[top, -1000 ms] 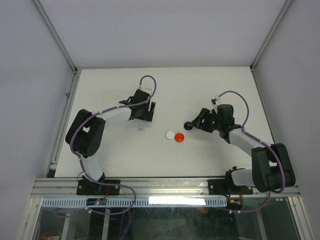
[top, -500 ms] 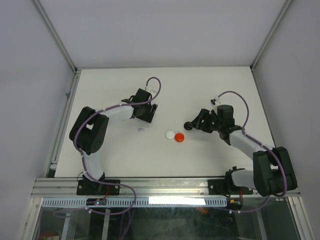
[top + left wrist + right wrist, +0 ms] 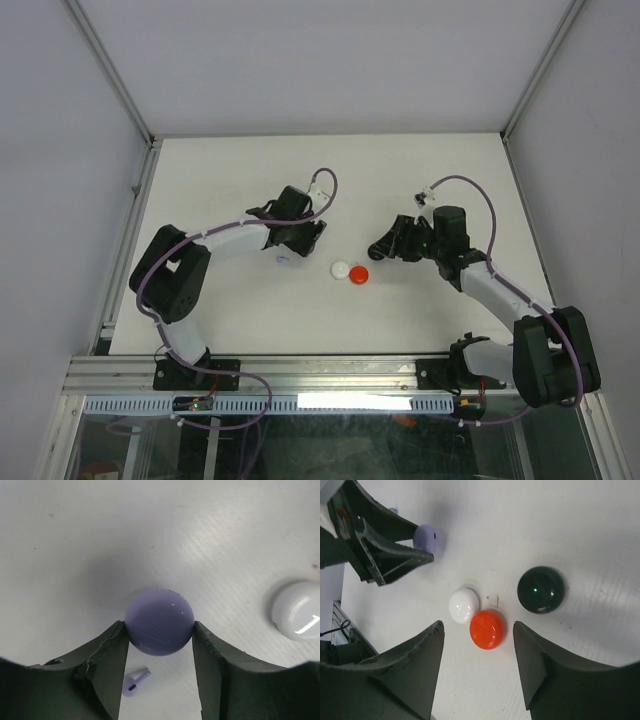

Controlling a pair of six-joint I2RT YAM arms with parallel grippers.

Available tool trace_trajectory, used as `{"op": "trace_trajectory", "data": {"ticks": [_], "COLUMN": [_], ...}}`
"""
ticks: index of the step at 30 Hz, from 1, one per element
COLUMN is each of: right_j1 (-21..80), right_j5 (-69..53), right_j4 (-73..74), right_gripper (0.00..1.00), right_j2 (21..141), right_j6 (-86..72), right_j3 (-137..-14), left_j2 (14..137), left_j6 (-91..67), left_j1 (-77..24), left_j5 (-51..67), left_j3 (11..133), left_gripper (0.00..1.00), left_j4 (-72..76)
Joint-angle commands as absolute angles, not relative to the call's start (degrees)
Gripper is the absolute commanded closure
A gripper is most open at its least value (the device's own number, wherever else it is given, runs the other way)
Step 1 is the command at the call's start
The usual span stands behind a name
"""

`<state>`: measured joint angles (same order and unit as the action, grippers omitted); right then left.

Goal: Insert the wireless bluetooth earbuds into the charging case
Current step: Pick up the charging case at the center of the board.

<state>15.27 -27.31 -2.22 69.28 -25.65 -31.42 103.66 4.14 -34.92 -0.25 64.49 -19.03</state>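
Observation:
My left gripper [image 3: 159,630] is shut on a round purple charging case [image 3: 159,622]; both fingers press its sides. A tiny purple earbud [image 3: 135,681] lies on the table just under the fingers, and it also shows in the top view [image 3: 283,259]. In the top view the left gripper [image 3: 303,236] is left of centre. My right gripper [image 3: 478,626] is open and empty, hovering above a red case [image 3: 487,629] and a white case [image 3: 464,605]. A faint white earbud [image 3: 493,599] lies just beyond them. No black or red earbud shows.
A black round case [image 3: 540,589] lies beyond my right finger, and it shows in the top view [image 3: 377,249] next to the right gripper [image 3: 393,243]. The white case [image 3: 341,269] and red case [image 3: 359,275] touch at the table's middle. Walls border the white table [image 3: 220,180].
My left gripper has moved right and a little nearer, toward the middle, with the purple case in it. The right gripper has shifted slightly.

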Motion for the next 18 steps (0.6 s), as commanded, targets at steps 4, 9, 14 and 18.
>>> {"op": "trace_trajectory", "data": {"ticks": [4,9,14,18], "right_j1": [15.7,15.8,17.2,19.3], "right_j5": [-33.3,-39.4,-44.2,-48.1], "right_j4": [-0.7,1.3,3.1,5.1], "right_gripper": [0.4,0.4,0.4,0.4], "right_j2": [66.2,66.9,66.6,68.5], "right_j6": [-20.4,-18.3,-15.7,-14.9], "right_j3": [-37.7,-41.0,-43.7,-46.0], "left_j2": [91.2,86.8,80.8,77.5], "left_j6": [17.1,24.8,32.4,41.3], "left_j1": [-42.0,-45.0,-47.5,-49.9], "left_j5": [2.6,3.6,7.0,8.7], "left_j3": [60.4,57.6,54.0,51.9], "left_gripper": [0.55,0.55,0.54,0.53], "left_j4": [-12.4,-11.4,-8.4,-7.5]}}
